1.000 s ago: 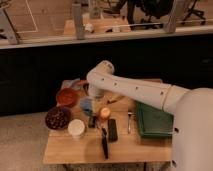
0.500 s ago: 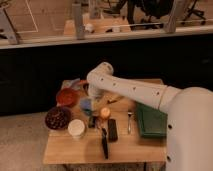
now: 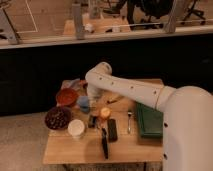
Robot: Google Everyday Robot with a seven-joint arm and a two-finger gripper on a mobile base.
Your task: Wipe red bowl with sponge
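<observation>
Camera view
Tabletop: I am looking down on a wooden tabletop crowded along its left half.
Arm: I am reaching my white arm from the right edge across toward the back left corner.
Gripper: I am hanging it just past the middle of the tabletop, right beside the small blue cup; my own wrist is hiding its tip.
Jaws: I am closing them, with a small gap still left; what they are pinching, if anything, is hidden from me here.
Red bowl: it is sitting near the back left corner, just left of the blue cup.
Sponge: I am not making it out for certain; a pale bluish patch at the back edge behind the red bowl may be it, or it may be under my wrist.
Dark bowl: it is sitting at the left edge, in front of the red bowl.
White cup: it is standing just in front of the dark bowl, toward the right.
Green tray: it is lying along the right edge.
Handling, sponge: I am judging it soft and light, squashing under the jaws; a hold across its short sides, near the middle, should be keeping it flat for wiping.
Handling, red bowl: I am judging it smooth, rigid and light enough to be sliding under a push, so gentle downward pressure inside the rim seems wise.
</observation>
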